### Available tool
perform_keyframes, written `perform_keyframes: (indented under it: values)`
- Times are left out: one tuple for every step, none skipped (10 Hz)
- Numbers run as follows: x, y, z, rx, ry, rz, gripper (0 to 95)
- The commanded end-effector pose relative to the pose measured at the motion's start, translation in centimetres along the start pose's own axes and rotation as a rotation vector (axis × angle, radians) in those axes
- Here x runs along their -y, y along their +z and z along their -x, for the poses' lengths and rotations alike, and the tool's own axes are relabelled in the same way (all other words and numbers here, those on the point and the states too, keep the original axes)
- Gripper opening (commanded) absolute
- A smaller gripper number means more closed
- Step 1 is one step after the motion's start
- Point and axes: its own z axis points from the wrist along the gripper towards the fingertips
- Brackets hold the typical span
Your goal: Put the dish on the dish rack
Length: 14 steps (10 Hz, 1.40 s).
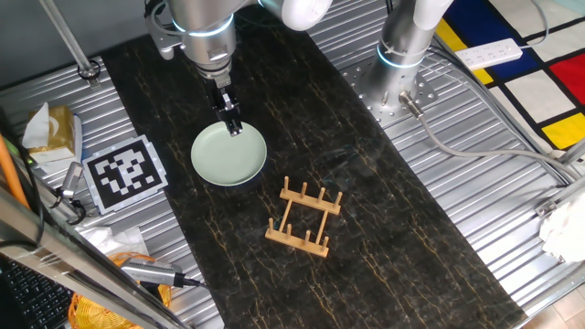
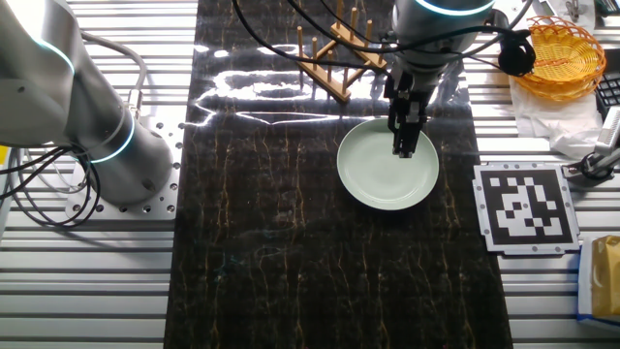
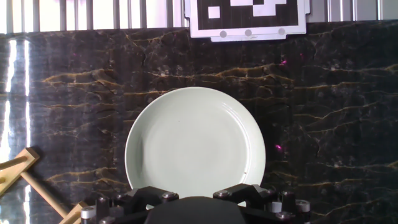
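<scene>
- None of the carrying is done, judging by how things lie — the gripper [image 1: 234,126] hangs over the far edge of the dish [image 1: 228,154], well up above the rim, fingers pointing down.
- Its fingers are parted, though in both fixed views they read as one dark shape; it is the hand view that shows them apart, at the bottom by the gripper's housing.
- One thing is plain: the dish lies flat on the dark marbled desk [image 1: 384,219], right way up and empty. In the hand view the dish [image 3: 196,147] fills the middle of the picture with its near rim running under the gripper body.
- Well apart from the dish stands the rack [image 1: 305,217], a small wooden frame with upright pegs, and nothing sits in its slots. From the other fixed view the rack [image 2: 334,60] is beyond the dish, partly hidden behind the arm.
- Left to do, as I judge it: get a firm hold on the rim, lift and tip the dish on edge, carry it across, and lower it between the pegs — practically the whole job.
- Off the mat, a printed black-and-white marker card [image 2: 526,206] lies on the ribbed metal just beside the dish's side, clear of the likely route to the rack.
</scene>
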Motion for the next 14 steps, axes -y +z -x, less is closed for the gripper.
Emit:
perform_keyframes:
  values:
    - [0.0,0.0,0.0,0.000,0.000,0.000,95.0]
    - [0.0,0.0,0.0,0.092,-0.115,-0.069,0.0]
    - [0.0,0.0,0.0,0.092,-0.109,-0.069,0.0]
    - [0.0,-0.1,0.1,0.091,-0.104,-0.069,0.0]
    - [0.0,-0.1,0.1,0.090,-0.103,-0.070,0.0]
    - [0.0,-0.1,0.1,0.089,-0.101,-0.069,0.0]
    - [0.0,0.0,0.1,0.085,-0.100,-0.069,0.0]
    - [-0.1,0.0,0.0,0.082,-0.103,-0.070,0.0]
    - [-0.3,0.5,-0.3,0.080,-0.111,-0.078,0.0]
    - [-0.5,0.8,-0.4,0.080,-0.113,-0.080,0.0]
    - [-0.9,1.5,-0.9,0.080,-0.132,-0.080,0.0]
    - [-1.4,2.0,-1.1,0.081,-0.149,-0.081,0.0]
    - [-1.8,2.4,-1.2,0.081,-0.154,-0.078,0.0]
    - [-2.2,2.6,-1.3,0.080,-0.155,-0.078,0.0]
